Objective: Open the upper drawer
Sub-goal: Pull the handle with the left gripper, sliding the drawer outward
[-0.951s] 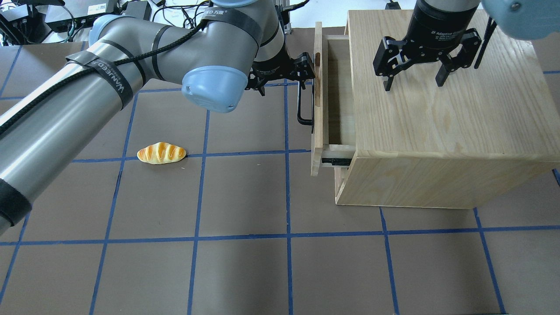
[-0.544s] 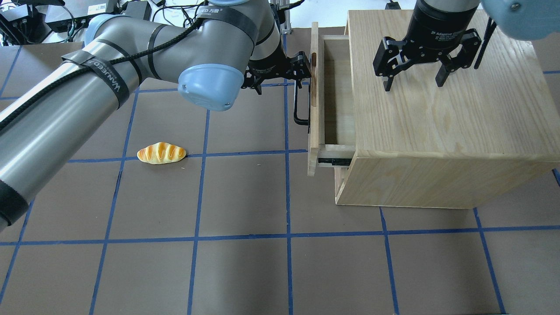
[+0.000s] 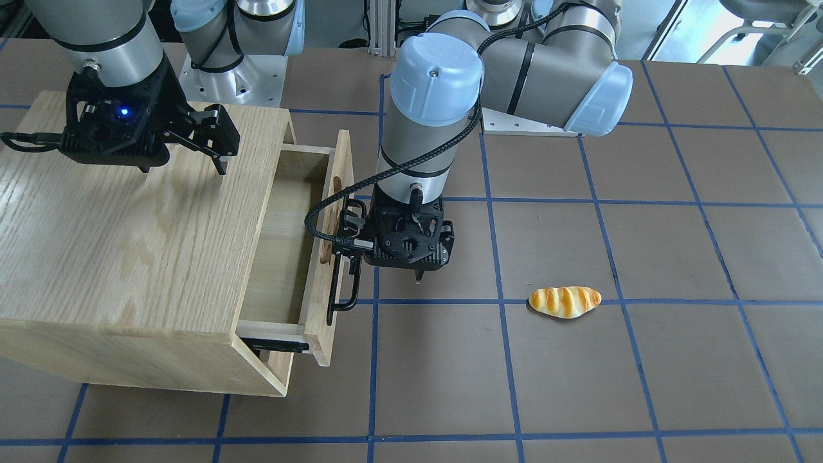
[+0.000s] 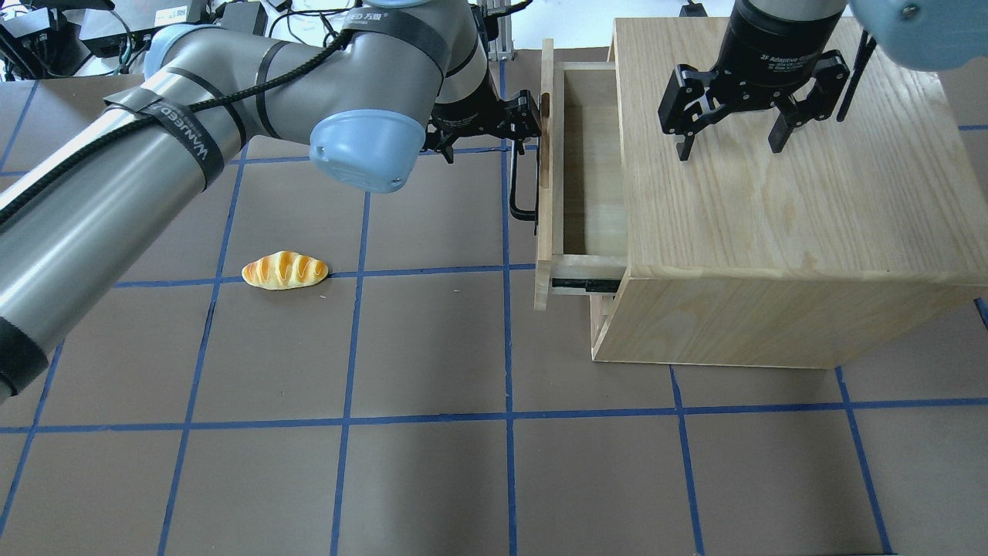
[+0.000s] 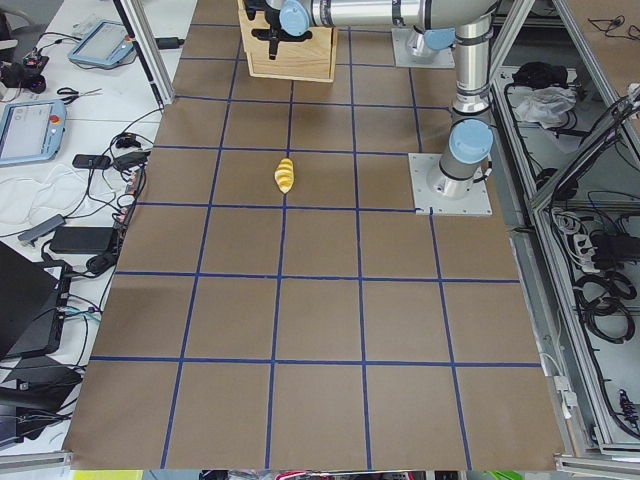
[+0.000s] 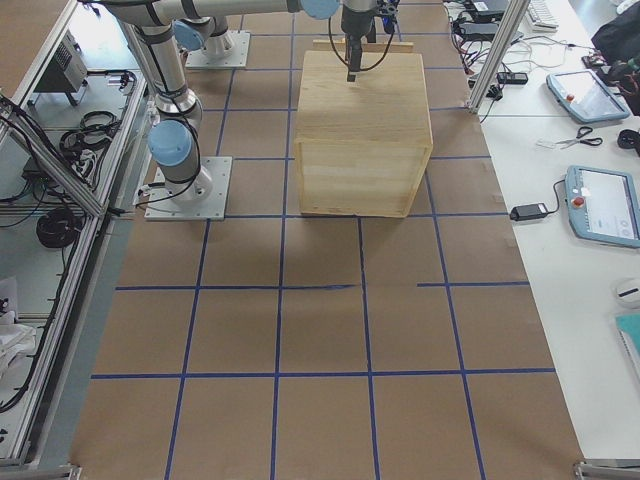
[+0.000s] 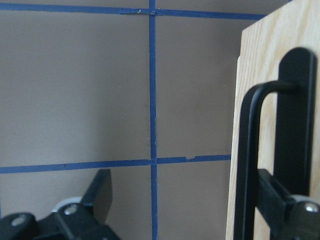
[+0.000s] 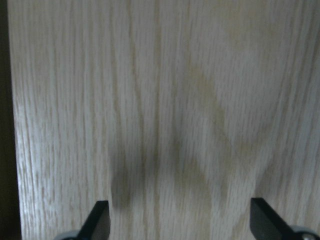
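Hooking handle (image 4: 512, 189), left pincer (image 7: 186, 197) spread wide; upper drawer (image 4: 590, 177) partly open.

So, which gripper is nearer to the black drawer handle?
Left. The left gripper is open at the handle; the right gripper hangs open above the cabinet top.

Brown table top (image 4: 432, 479), blue tape grid (image 4: 347, 421) — white side bench (image 6: 560, 300) with teach pendants (image 6: 603, 205), cables (image 5: 605, 295).

The bar handle (image 7: 246, 160) is cut off below.
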Motion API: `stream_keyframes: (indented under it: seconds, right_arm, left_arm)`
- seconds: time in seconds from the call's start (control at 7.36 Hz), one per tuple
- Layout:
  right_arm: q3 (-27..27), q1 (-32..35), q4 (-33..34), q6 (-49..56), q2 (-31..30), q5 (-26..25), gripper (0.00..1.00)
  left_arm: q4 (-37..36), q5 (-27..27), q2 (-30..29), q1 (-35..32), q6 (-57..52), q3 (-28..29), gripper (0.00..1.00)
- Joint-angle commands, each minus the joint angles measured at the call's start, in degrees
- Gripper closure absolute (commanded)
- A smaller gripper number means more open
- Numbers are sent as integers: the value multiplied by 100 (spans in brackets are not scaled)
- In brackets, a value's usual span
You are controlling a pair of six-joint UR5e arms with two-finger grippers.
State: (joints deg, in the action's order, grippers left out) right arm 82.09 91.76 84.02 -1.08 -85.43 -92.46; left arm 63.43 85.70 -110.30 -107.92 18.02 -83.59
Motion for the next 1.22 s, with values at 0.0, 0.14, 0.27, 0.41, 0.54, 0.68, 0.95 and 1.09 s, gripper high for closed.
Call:
stream_keyframes:
  seconds: [0.0,0.14,0.27,0.41,0.54,0.68,0.95,1.09]
  right_arm:
    - [0,0,0,-6,0,0,0]
    - [8,0,0,3,0,0,0]
    - [0,0,0,-6,0,0,0]
    - [0,0,0,3,0,0,0]
    - [0,0,0,3,0,0,0]
    - [0,0,0,-6,0,0,0]
    - [0,0,0,-6,0,0,0]
    - [0,0,0,-6,0,0,0]
  left_arm:
    - [3,8,9,139,-315,0,0]
    - [12,17,0,157,-325,0,0]
    - [21,9,0,201,-369,-17,0]
    - [12,8,0,227,-482,-8,0]
    - [21,8,9,245,-640,18,0]
    - [38,8,-9,306,-720,9,0]
    - [38,8,-9,342,-931,18,0]
    - [38,8,-17,377,-949,18,0]
